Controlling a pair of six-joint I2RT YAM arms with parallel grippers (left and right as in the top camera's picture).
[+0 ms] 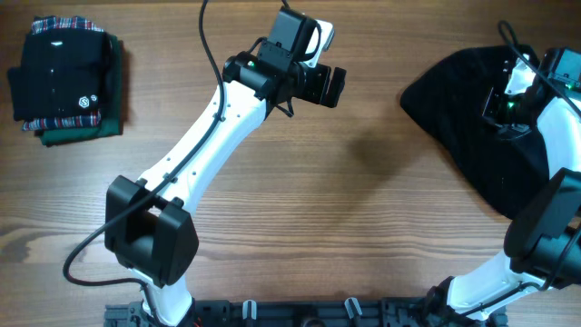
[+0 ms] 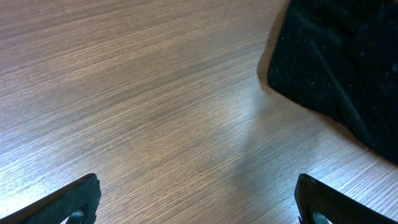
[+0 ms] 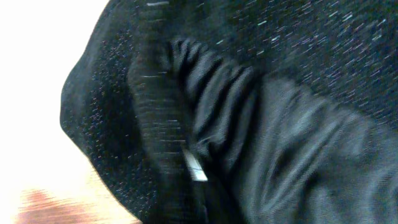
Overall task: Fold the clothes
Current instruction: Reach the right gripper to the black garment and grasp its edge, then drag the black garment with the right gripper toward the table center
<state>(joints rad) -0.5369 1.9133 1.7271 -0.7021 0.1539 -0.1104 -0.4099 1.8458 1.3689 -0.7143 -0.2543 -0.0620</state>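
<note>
The brown wood-grain desk (image 1: 363,182) is smooth with a faint sheen; the large black knit garment (image 1: 454,100) is fuzzy, matt cloth, its gathered black inner lining (image 3: 298,155) smoother and slightly glossy.

I'm seeing the fuzzy black knit garment (image 1: 454,104) glinting with pale flecks, its lining (image 3: 292,155) showing smooth black. The wooden table (image 1: 363,227) is showing brown grain. The folded black garment (image 1: 64,82) is showing a white logo and red plaid trim.

Folded black garment (image 1: 64,77) with red plaid trim atop a green one (image 1: 73,136) (corner of wooden table (image 1: 363,227))
</note>
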